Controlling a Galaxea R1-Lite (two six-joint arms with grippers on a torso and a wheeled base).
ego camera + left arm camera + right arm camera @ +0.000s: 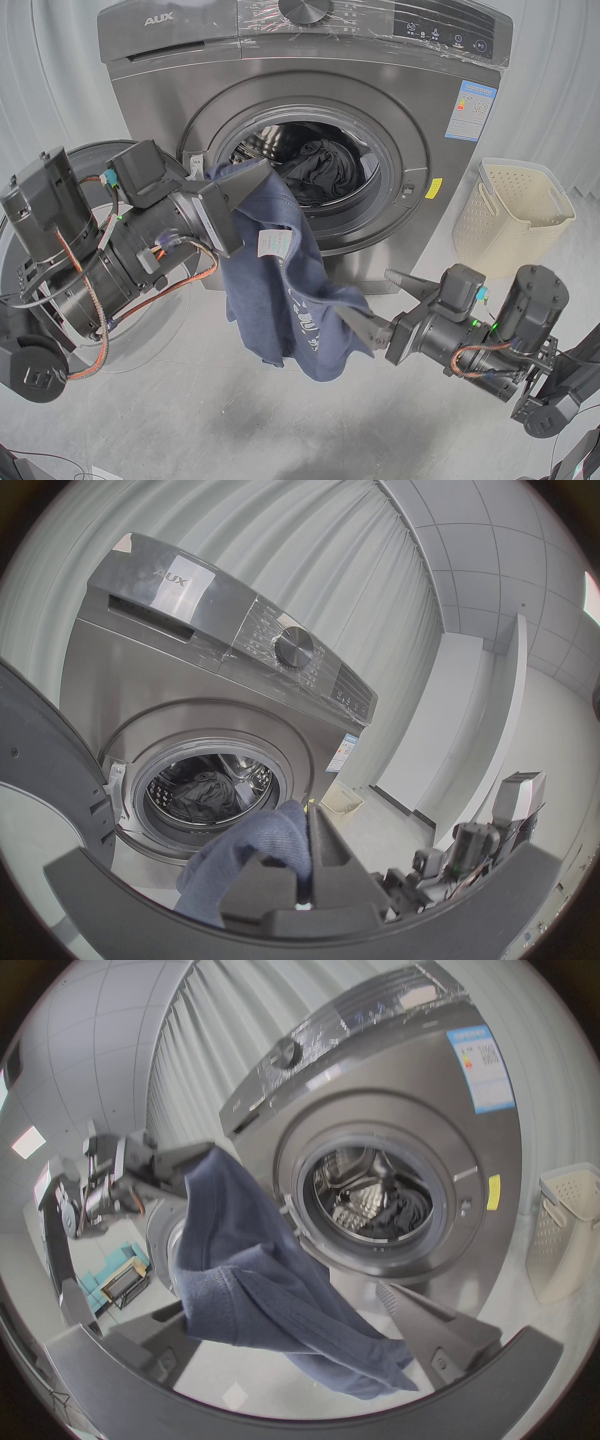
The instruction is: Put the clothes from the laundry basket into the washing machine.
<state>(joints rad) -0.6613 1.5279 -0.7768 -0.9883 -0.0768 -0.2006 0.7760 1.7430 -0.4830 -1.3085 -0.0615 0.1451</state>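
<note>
Now the loading step is under way. The left hand (249,177) is clamped on the top of the navy garment (287,294), just before the open mouth of the washing machine (387,100), and the rest of the cloth hangs toward the floor. The right hand (365,292) is spread open, with one finger against the hanging cloth. Dark clothes (319,165) lie in the drum. Next, I judge, the left hand must carry the garment inside and release it, with the trailing cloth lifted over the rim.

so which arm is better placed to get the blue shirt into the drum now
Left: the left fingers are shut on the blue shirt right in front of the drum. The right fingers are open, lower down by the hanging hem.
</note>
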